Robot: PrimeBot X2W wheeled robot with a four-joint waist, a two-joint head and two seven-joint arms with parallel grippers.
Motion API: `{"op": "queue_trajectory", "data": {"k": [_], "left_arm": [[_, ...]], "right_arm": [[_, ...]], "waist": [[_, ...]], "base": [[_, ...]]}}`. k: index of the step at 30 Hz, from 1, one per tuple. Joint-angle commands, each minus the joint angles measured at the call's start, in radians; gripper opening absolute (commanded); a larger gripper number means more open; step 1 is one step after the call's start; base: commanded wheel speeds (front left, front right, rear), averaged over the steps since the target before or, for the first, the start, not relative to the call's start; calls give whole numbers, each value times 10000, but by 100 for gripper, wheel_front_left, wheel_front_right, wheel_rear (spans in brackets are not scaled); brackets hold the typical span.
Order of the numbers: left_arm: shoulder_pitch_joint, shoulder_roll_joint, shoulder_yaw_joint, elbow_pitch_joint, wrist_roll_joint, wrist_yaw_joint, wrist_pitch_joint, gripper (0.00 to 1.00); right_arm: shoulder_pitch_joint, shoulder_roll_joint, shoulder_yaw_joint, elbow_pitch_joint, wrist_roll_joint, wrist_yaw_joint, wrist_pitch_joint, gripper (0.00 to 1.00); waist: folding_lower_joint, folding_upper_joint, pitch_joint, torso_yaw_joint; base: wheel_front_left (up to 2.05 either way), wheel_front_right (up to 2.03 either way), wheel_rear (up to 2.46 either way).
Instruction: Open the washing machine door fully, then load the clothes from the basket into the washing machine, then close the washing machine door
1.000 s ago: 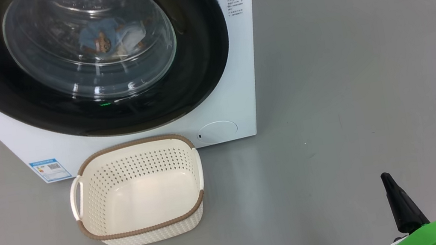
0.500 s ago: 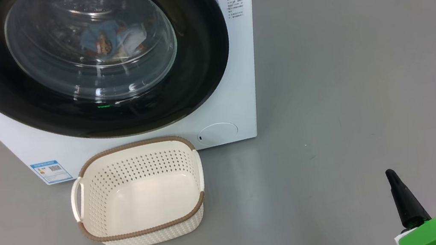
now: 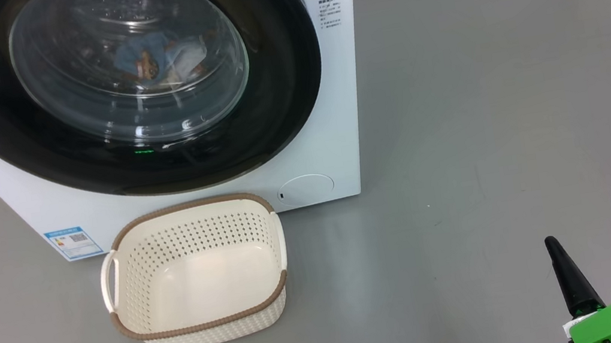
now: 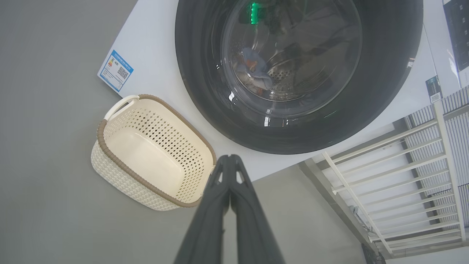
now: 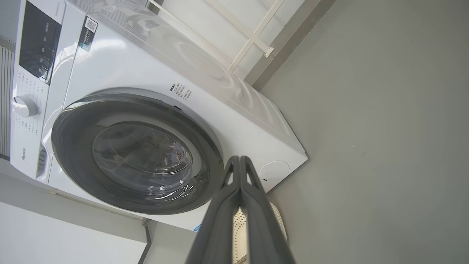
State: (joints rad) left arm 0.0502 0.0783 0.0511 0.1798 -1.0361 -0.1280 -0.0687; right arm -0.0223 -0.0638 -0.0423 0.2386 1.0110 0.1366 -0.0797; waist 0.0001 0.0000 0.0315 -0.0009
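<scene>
Right gripper (image 5: 240,157) fingers pressed together; washing machine door (image 5: 71,146) shut flush; basket (image 5: 280,223) sliver behind, contents unclear.

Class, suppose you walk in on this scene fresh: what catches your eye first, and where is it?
The door, round with a black rim, stands shut on the white washing machine at the head view's upper left, and the clothes, a light blue bundle, show through its glass. Before it on the grey floor sits the cream basket, empty.
</scene>
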Motion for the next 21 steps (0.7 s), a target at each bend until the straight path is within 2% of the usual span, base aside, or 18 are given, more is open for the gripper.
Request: {"op": "queue_trajectory", "data": {"k": [1, 21], "left_arm": [[-552, 111, 213, -157, -283, -20, 61, 0], [-929, 30, 277, 143, -2392, -23, 646, 0]], "right_arm": [[-431, -107, 80, -213, 332, -33, 65, 0], [-577, -118, -77, -119, 2558, -43, 649, 0]], "waist": [[-1, 0, -7, 1], [-1, 0, -110, 4]], "base": [[0, 0, 0], [0, 0, 0]]}}
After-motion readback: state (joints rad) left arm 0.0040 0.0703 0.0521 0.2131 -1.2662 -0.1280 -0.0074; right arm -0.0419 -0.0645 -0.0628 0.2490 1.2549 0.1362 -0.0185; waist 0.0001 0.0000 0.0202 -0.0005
